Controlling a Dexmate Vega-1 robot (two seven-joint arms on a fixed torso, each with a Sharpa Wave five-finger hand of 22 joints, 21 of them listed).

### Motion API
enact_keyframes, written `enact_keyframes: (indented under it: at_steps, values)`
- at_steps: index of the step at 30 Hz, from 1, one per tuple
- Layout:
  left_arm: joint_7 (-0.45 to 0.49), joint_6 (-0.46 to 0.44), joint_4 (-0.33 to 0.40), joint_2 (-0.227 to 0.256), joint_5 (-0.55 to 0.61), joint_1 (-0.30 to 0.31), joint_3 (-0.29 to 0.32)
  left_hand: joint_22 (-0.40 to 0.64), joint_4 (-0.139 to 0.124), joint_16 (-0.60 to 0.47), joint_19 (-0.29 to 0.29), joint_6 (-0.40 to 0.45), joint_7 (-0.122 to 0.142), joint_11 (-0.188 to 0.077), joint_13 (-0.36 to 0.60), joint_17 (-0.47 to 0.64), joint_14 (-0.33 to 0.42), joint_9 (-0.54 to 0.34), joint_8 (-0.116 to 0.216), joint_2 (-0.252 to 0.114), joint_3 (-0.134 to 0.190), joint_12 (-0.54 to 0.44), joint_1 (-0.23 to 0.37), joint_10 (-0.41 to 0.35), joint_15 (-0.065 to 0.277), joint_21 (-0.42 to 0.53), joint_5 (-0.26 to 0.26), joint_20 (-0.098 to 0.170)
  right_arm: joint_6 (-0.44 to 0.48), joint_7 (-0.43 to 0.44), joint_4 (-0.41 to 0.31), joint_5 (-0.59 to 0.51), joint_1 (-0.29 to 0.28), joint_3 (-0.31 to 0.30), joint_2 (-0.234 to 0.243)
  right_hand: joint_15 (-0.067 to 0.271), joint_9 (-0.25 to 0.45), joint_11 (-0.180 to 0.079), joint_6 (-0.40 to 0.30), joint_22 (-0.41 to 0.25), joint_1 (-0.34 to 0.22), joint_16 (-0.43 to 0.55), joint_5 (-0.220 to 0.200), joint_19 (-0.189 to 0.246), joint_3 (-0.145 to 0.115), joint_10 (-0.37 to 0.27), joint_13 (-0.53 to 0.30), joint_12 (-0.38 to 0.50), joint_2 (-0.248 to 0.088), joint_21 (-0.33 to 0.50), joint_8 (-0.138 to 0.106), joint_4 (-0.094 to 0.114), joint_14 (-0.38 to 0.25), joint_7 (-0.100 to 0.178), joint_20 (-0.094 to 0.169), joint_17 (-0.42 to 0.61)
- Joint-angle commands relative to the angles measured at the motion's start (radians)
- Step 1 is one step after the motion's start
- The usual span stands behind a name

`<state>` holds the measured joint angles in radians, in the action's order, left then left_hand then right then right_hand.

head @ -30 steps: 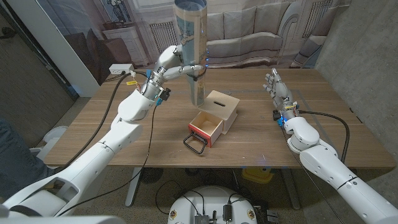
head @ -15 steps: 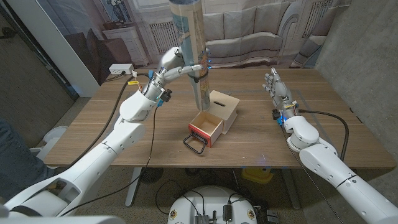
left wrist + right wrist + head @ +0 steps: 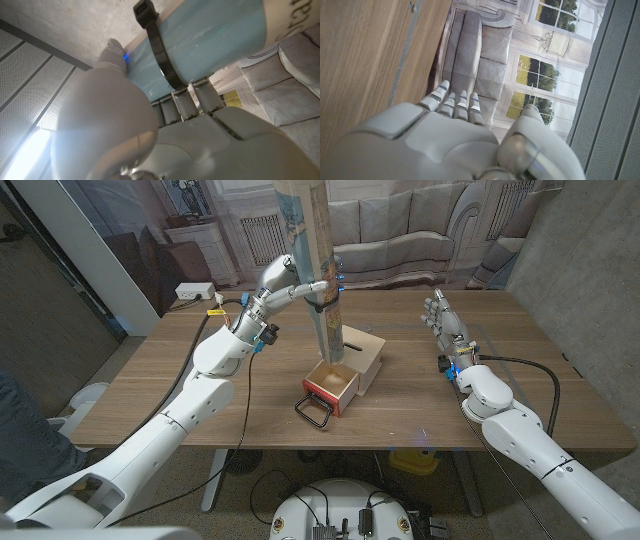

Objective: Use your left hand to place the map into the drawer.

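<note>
Your left hand (image 3: 300, 288) holds the map (image 3: 312, 270), a long rolled tube with a black strap around it, and the fingers are closed around the roll near its middle. The map stands almost upright, a little tilted, and its lower end is just above the open drawer (image 3: 332, 386) (whether it already touches the inside, I cannot tell). In the left wrist view the fingers (image 3: 185, 102) press against the pale blue roll (image 3: 210, 40) beside the strap (image 3: 160, 47).

The drawer is pulled out of a small wooden box (image 3: 358, 358) in the middle of the wooden table (image 3: 150, 395); it has a red front and a black handle (image 3: 314, 411).

Your right hand (image 3: 444, 322) is held above the table at the right side, well apart from the box, fingers straight, close together and holding nothing.
</note>
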<state>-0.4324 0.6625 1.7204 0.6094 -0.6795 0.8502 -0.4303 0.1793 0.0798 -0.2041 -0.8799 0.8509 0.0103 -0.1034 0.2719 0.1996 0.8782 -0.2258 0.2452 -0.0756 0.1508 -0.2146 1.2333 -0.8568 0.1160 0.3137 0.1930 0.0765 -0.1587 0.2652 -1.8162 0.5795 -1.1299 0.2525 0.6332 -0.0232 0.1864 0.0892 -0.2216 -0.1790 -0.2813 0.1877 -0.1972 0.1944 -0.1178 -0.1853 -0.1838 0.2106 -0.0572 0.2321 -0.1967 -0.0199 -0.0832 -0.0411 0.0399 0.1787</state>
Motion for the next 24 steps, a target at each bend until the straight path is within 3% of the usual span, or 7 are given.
enact_keyframes:
  at_steps: [1, 24]
  values:
    - [0.047, -0.065, 0.08, 0.021, 0.0, 0.053, 0.021, 0.006, -0.001, -0.002, -0.011, 0.006, -0.005, 0.003, 0.004, 0.003, 0.007, -0.004, 0.003, -0.07, 0.009, -0.001, 0.063, -0.01, 0.058, 0.001, -0.004, -0.004, 0.002, -0.014, 0.008, 0.007, 0.013, 0.002, 0.004, -0.005, 0.003, 0.0, -0.004, -0.005, -0.001, -0.003, 0.0, 0.008, -0.004, -0.003, -0.002, 0.001, -0.004, -0.006, 0.002, -0.007, 0.0, -0.008, 0.013, 0.003]
    - [0.16, -0.085, 0.196, 0.056, 0.053, 0.163, 0.074, 0.006, -0.001, -0.001, -0.011, 0.007, -0.005, 0.005, 0.005, 0.003, 0.008, -0.005, 0.003, -0.069, 0.015, 0.001, 0.061, -0.009, 0.055, 0.0, -0.004, -0.007, -0.03, -0.069, 0.059, 0.013, 0.067, 0.021, -0.005, -0.004, 0.003, -0.001, -0.006, -0.005, -0.001, -0.002, 0.0, 0.009, -0.003, -0.003, -0.002, 0.001, -0.006, -0.009, 0.002, -0.008, -0.001, -0.006, 0.013, 0.004]
